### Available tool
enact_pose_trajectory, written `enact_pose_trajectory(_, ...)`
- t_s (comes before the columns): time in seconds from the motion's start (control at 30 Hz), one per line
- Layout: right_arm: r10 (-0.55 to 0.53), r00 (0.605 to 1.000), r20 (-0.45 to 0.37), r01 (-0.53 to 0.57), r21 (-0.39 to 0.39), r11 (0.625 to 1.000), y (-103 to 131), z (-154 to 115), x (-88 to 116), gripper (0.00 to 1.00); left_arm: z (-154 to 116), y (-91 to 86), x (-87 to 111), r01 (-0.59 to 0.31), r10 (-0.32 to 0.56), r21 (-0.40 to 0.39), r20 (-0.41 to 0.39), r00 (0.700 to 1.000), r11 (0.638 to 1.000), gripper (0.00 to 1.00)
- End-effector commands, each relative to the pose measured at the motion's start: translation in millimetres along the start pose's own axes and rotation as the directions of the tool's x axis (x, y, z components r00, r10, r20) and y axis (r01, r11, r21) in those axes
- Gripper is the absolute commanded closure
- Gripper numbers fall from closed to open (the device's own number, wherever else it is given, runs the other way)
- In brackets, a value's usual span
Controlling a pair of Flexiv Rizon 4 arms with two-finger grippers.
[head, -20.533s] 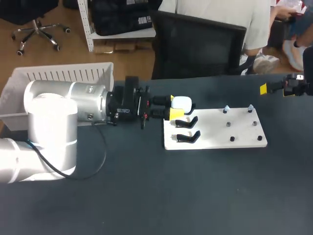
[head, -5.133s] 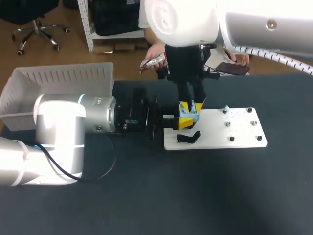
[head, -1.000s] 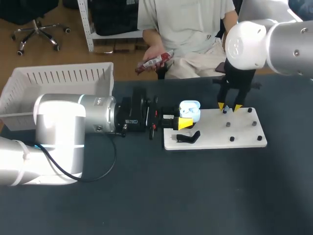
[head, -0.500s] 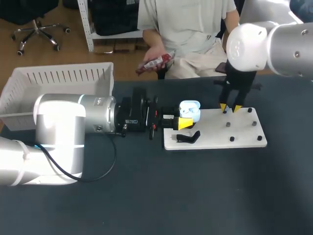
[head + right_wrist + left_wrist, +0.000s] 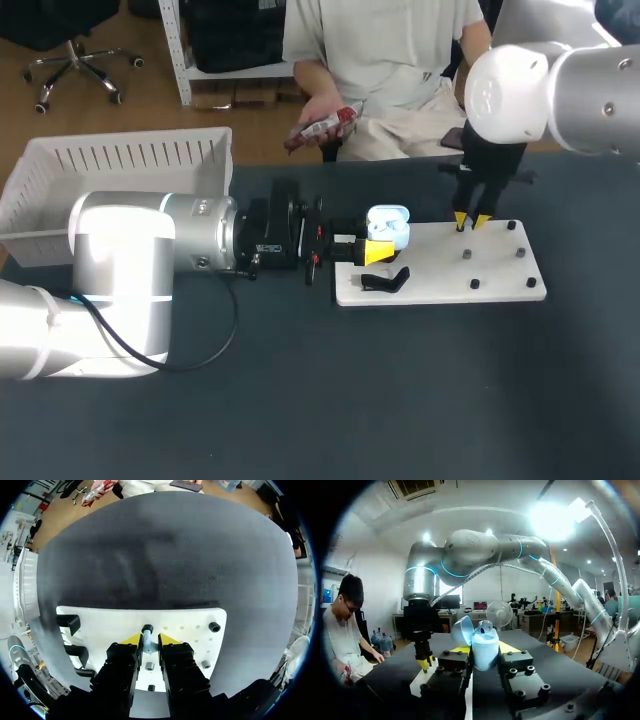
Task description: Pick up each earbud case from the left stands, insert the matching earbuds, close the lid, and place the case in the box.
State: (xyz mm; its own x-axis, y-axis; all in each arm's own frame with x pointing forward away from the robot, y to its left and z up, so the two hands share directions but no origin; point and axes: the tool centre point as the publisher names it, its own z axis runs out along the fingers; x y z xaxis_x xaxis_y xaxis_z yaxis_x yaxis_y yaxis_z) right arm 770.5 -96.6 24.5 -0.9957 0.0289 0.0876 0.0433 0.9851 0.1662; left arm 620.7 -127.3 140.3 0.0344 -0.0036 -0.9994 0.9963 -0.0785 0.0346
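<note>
Pale-blue earbud case (image 5: 387, 226), lid flipped open, is clamped in your left fingers (image 5: 378, 253) just over the left end of the white board (image 5: 440, 285). Your right fingers (image 5: 172, 640) sit at the far pegs, nearly together, pinching a small earbud (image 5: 146, 644), I think.

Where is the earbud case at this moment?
In the head view, the earbud case is held in the left hand, lid open, at the white board's left end, beside the black stand.
</note>
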Motion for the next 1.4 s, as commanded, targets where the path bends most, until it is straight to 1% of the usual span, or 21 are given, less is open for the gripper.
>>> enact_pose_trajectory(0.03,-0.001,1.000,-0.002,0.001,-0.001,1.000,-1.0,-1.0,1.9,1.00,0.6,-1.0,0.4,-0.002,0.002,-0.005,0.001,1.000,1.000,1.00)
enact_pose_trajectory(0.17,-0.006,1.000,-0.001,0.006,0.003,1.000,1.9,-5.7,6.8,1.00,0.6,-1.0,0.4,-0.002,0.002,-0.005,0.001,1.000,1.000,1.00)
enact_pose_trajectory(0.33,-0.026,1.000,0.011,0.026,0.011,1.000,7.0,-23.7,14.0,1.00,0.6,-1.0,0.4,-0.002,0.002,-0.005,0.001,1.000,1.000,1.00)
enact_pose_trajectory(0.5,-0.040,0.999,0.035,0.039,0.029,0.999,10.5,-50.9,23.7,1.00,0.6,-1.0,0.4,-0.002,0.002,-0.005,0.001,1.000,1.000,1.00)
enact_pose_trajectory(0.57,-0.043,0.998,0.046,0.041,0.034,0.999,11.2,-68.1,30.3,1.00,0.6,-1.0,0.4,-0.002,0.002,-0.005,0.001,1.000,1.000,1.00)
enact_pose_trajectory(0.67,-0.062,0.996,0.057,0.059,0.044,0.997,12.1,-96.9,44.0,1.00,0.6,-1.0,0.4,-0.002,0.002,-0.005,0.001,1.000,1.000,1.00)
enact_pose_trajectory(0.77,-0.116,0.992,0.041,0.111,0.106,0.988,16.7,-130.3,68.7,1.00,0.6,-1.0,0.4,-0.002,0.002,-0.005,0.001,1.000,1.000,1.00)
enact_pose_trajectory(0.8,-0.119,0.992,0.041,0.114,0.112,0.987,18.3,-138.9,75.5,1.00,0.6,-1.0,0.4,-0.002,0.002,-0.005,0.001,1.000,1.000,1.00)
enact_pose_trajectory(0.83,-0.125,0.992,0.027,0.121,0.120,0.985,20.6,-153.6,87.6,1.00,0.6,-1.0,0.4,-0.002,0.002,-0.005,0.001,1.000,1.000,1.00)
enact_pose_trajectory(0.9,-0.126,0.992,-0.007,0.126,0.144,0.982,23.9,-169.6,101.8,1.00,0.6,-1.0,0.4,-0.002,0.002,-0.005,0.001,1.000,1.000,1.00)
enact_pose_trajectory(0.93,-0.133,0.991,-0.027,0.136,0.154,0.979,26.7,-179.4,112.7,1.00,0.6,-1.0,0.4,-0.002,0.002,-0.005,0.001,1.000,1.000,1.00)
enact_pose_trajectory(1.0,-0.142,0.987,-0.078,0.152,0.156,0.976,30.7,-189.7,126.8,1.00,0.6,-1.0,0.4,-0.002,0.002,-0.005,0.001,1.000,1.000,1.00)
enact_pose_trajectory(1.03,-0.154,0.985,-0.082,0.165,0.147,0.975,34.4,-196.9,137.8,1.00,0.6,-1.0,0.4,-0.002,0.002,-0.005,0.001,1.000,1.000,1.00)
enact_pose_trajectory(1.17,-0.174,0.979,-0.108,0.187,0.128,0.974,52.2,-206.6,165.2,1.00,0.6,-1.0,0.4,-0.002,0.002,-0.005,0.001,1.000,1.000,1.00)
enact_pose_trajectory(1.23,-0.183,0.976,-0.115,0.197,0.124,0.973,61.9,-205.6,172.2,1.00,0.6,-1.0,0.4,-0.002,0.002,-0.005,0.001,1.000,1.000,1.00)
enact_pose_trajectory(1.27,-0.186,0.976,-0.114,0.200,0.129,0.971,66.9,-203.9,174.0,1.00,0.6,-1.0,0.4,-0.002,0.002,-0.005,0.001,1.000,1.000,1.00)
enact_pose_trajectory(1.33,-0.189,0.974,-0.126,0.208,0.164,0.964,81.1,-198.0,178.7,1.00,0.6,-1.0,0.4,-0.002,0.002,-0.005,0.001,1.000,1.000,1.00)
enact_pose_trajectory(1.4,-0.189,0.973,-0.131,0.213,0.196,0.957,90.1,-194.6,181.6,1.00,0.6,-1.0,0.4,-0.002,0.002,-0.005,0.001,1.000,1.000,1.00)
